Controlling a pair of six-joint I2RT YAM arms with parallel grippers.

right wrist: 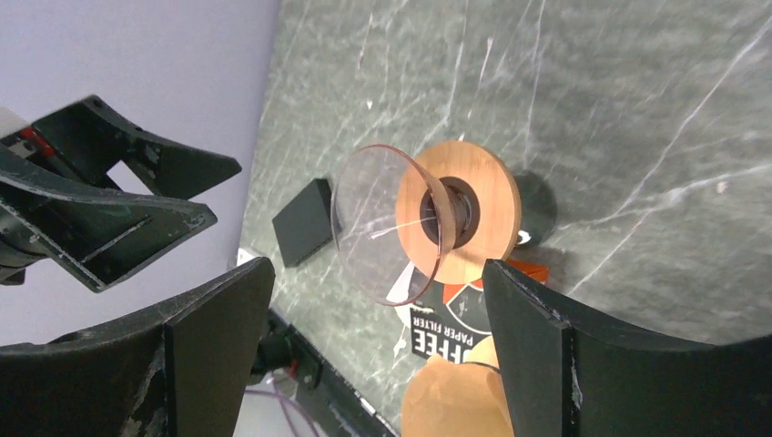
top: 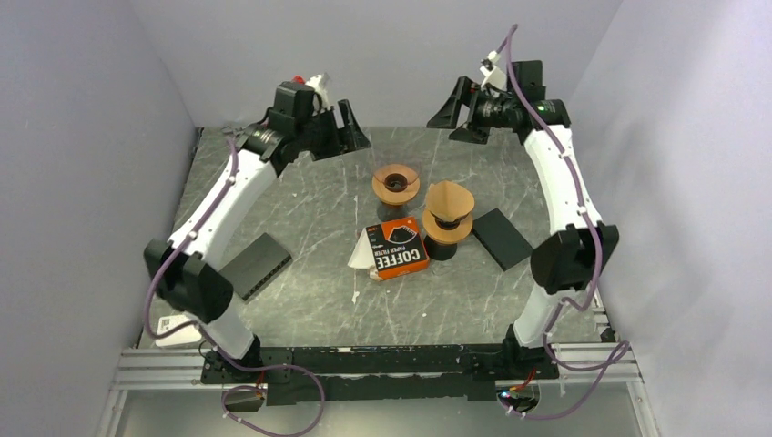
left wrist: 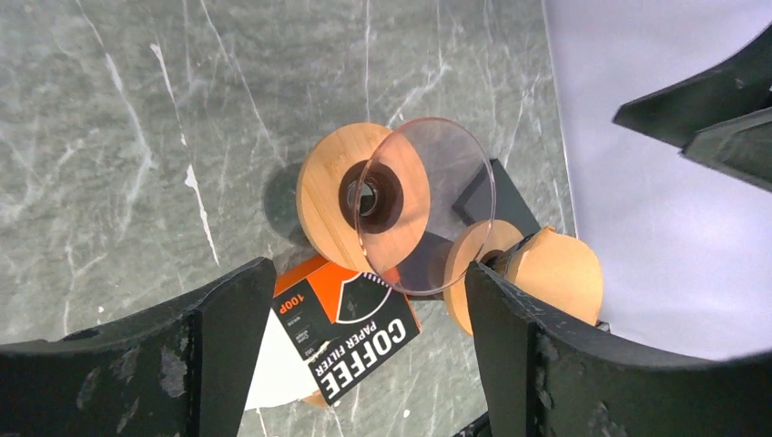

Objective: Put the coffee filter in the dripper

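Note:
A brown paper coffee filter point(top: 450, 200) sits in the cone of the nearer dripper point(top: 447, 229), which has a wooden collar and a dark base. That filter point(left wrist: 557, 271) point(right wrist: 451, 396) shows in both wrist views. A second dripper point(top: 396, 183) point(left wrist: 423, 205) point(right wrist: 382, 223) stands behind it with its clear glass cone empty. My left gripper point(top: 341, 135) point(left wrist: 364, 291) hangs raised at the back left, open and holding nothing. My right gripper point(top: 461, 116) point(right wrist: 378, 273) hangs raised at the back right, also open and holding nothing.
An orange and black coffee filter box point(top: 399, 248) point(left wrist: 350, 328) point(right wrist: 446, 323) lies in front of the drippers, with a white filter sheet point(top: 362, 252) point(left wrist: 273, 364) beside it. Flat black pads lie at the left point(top: 258, 264) and right point(top: 502, 238). Walls close in on three sides.

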